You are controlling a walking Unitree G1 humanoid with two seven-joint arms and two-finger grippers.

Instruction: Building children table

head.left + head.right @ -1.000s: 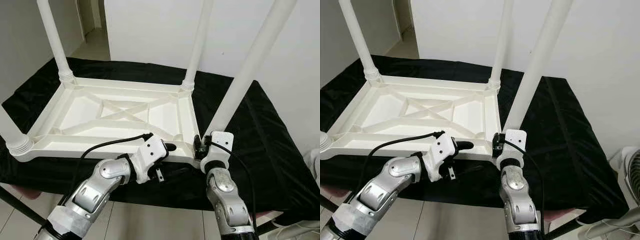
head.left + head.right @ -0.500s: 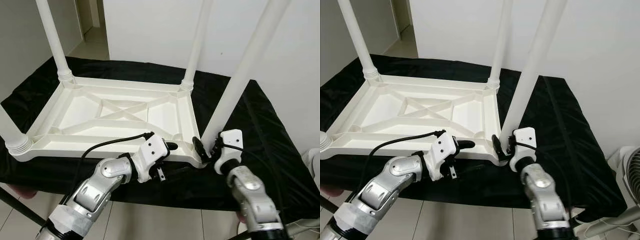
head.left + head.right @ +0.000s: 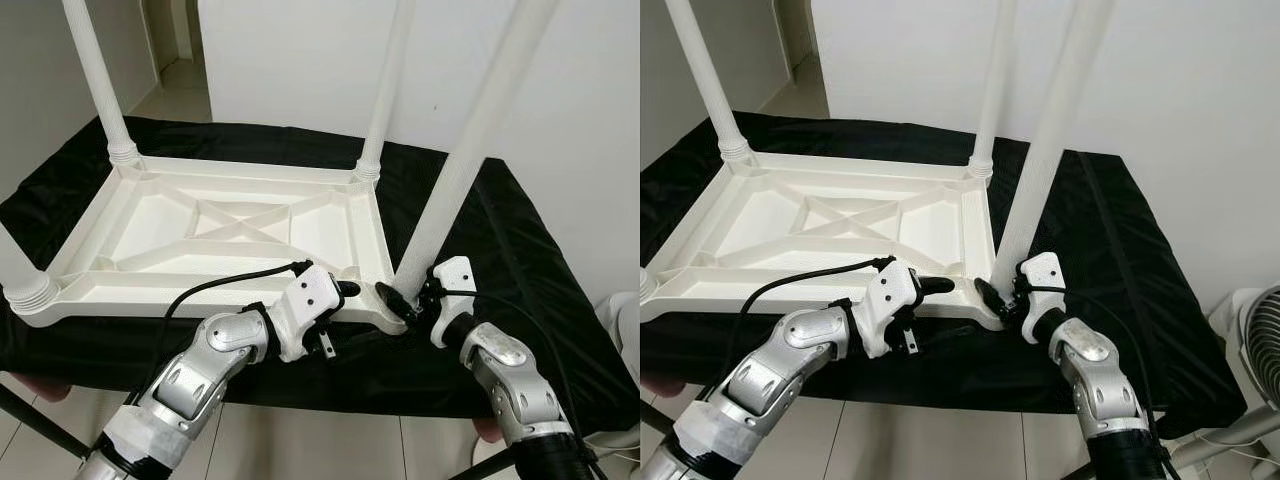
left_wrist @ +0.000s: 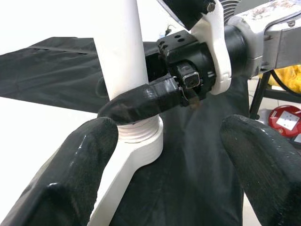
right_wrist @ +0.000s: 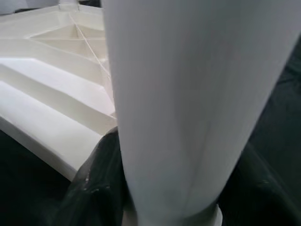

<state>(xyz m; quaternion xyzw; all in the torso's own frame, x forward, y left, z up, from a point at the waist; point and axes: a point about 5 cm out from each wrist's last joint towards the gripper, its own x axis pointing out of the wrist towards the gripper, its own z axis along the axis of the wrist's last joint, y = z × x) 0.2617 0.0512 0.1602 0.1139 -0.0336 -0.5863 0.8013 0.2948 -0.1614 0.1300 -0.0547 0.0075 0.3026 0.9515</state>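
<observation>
1. On the black-draped surface [image 3: 520, 250] the white children table [image 3: 240, 235] lies upside down, its top flat on the cloth and its near edge along the surface's front edge; three legs stand in their corner sockets
2. At the near right corner of the upturned table, the fourth leg [image 3: 465, 160] stands in its socket, leaning slightly to the right
3. Around the base of that leg the right pincer [image 3: 400, 297] is clamped, one black finger [image 4: 141, 101] lying across the leg just above the threaded collar
4. Just left of the same corner, the left pincer [image 3: 340, 292] hovers at the table's near rim with its fingers spread wide and nothing between them; from its wrist camera both fingers frame the socket and the right pincer
5. Judging by this, the step in hand is seating or screwing the last leg into its corner
6. Next, I would expect the right pincer to turn the leg upright and tighten it, while the left steadies the rim so the table does not slide on the cloth
</observation>
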